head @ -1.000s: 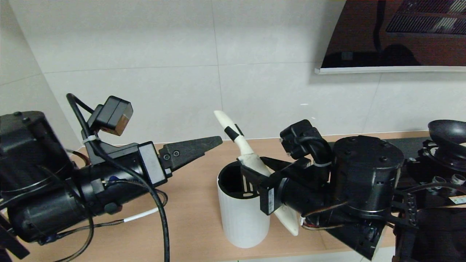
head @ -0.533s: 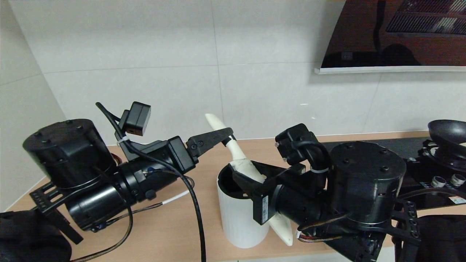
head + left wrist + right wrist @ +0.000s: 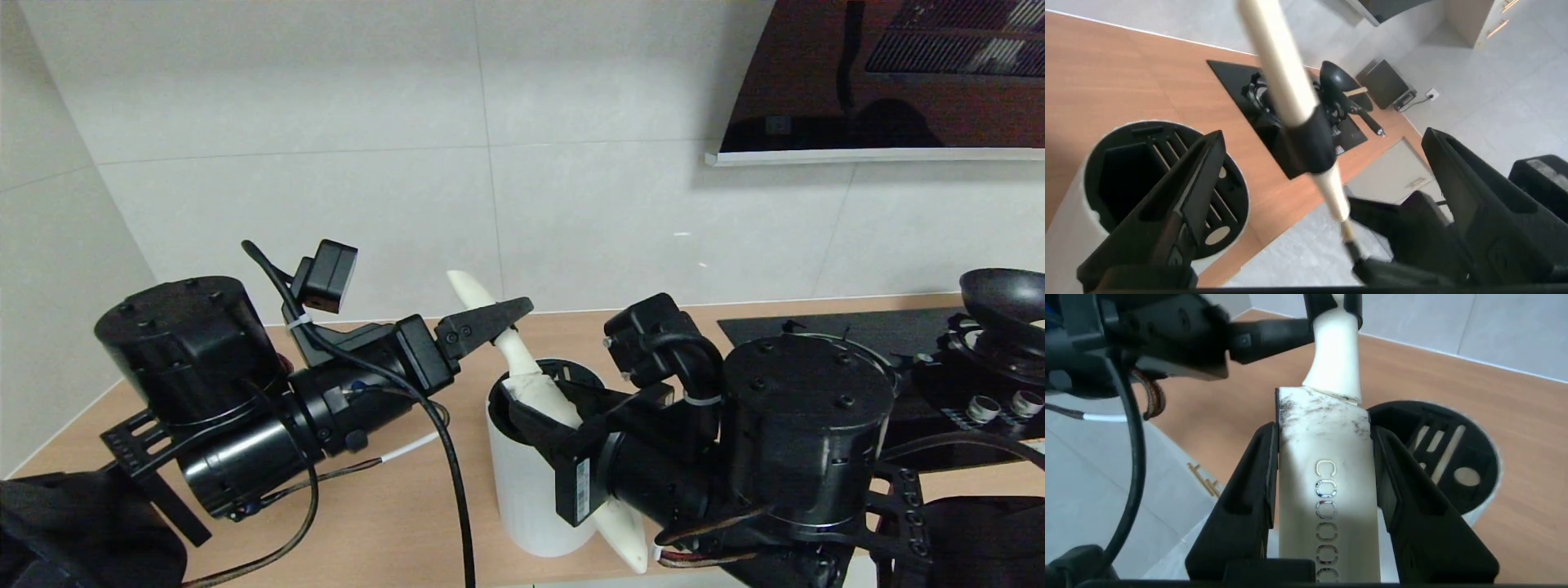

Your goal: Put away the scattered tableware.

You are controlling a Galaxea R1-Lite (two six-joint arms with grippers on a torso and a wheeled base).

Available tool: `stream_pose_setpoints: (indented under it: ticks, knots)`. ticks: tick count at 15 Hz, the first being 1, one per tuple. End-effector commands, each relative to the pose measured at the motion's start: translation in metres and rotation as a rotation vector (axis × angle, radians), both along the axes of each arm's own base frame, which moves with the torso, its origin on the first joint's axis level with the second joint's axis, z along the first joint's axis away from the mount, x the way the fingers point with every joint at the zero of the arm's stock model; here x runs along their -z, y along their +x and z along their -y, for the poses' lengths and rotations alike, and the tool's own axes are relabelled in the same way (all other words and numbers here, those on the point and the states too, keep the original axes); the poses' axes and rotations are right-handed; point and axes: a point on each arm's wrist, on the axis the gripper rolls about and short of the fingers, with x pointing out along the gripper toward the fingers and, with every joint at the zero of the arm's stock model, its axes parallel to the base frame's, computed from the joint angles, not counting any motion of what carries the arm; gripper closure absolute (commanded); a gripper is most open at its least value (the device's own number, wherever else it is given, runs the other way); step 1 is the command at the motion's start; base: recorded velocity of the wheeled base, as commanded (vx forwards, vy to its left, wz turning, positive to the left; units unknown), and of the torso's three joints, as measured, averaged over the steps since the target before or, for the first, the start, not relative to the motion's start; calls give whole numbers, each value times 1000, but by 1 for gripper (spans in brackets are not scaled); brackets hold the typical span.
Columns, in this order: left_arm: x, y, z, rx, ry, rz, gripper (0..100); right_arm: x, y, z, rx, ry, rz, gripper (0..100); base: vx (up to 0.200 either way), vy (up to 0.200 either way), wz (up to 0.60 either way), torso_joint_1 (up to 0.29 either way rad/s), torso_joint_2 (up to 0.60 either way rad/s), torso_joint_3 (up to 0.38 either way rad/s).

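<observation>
A cream knife with a black band on its handle (image 3: 469,290) is tilted over the rim of a white cylindrical utensil holder (image 3: 522,498). My right gripper (image 3: 531,404) is shut on the knife's broad blade (image 3: 1327,498), right above the holder (image 3: 1482,502). My left gripper (image 3: 502,314) is open. Its fingers (image 3: 1176,212) stand on either side of the handle (image 3: 1282,73) at the black band, without clamping it. The left wrist view shows the left gripper (image 3: 1323,139) with the holder (image 3: 1069,204) below and its dark divided inside.
A wooden counter (image 3: 408,490) runs along a tiled wall. To the right lie a black cooktop (image 3: 784,331) and a black pot (image 3: 1000,302), with a dark range hood (image 3: 882,82) above. The counter's front edge is close below the holder.
My left arm has swung right and forward until its fingers straddle the knife handle. My right arm has shifted left and down with the knife.
</observation>
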Motion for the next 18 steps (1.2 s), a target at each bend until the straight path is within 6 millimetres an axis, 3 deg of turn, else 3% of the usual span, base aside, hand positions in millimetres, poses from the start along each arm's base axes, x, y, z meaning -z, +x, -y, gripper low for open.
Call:
stream_pose_setpoints:
  ticks: [1,10,11,18]
  knots:
    - [1,0,1,4,2,-4,0,3,-2,-3,-10,-8,-6,100,0,0,0,0,0,0]
    - [7,4,4,-7,-3,-24,0,4,-4,-4,-14,-10,-8,100,0,0,0,0,0,0]
    - [8,5,4,-7,-1,-26,100,5,-6,-4,-19,-14,-11,100,0,0,0,0,0,0]
    - [11,5,6,-7,4,-34,100,1,-7,-3,-15,2,3,100,0,0,0,0,0,0]
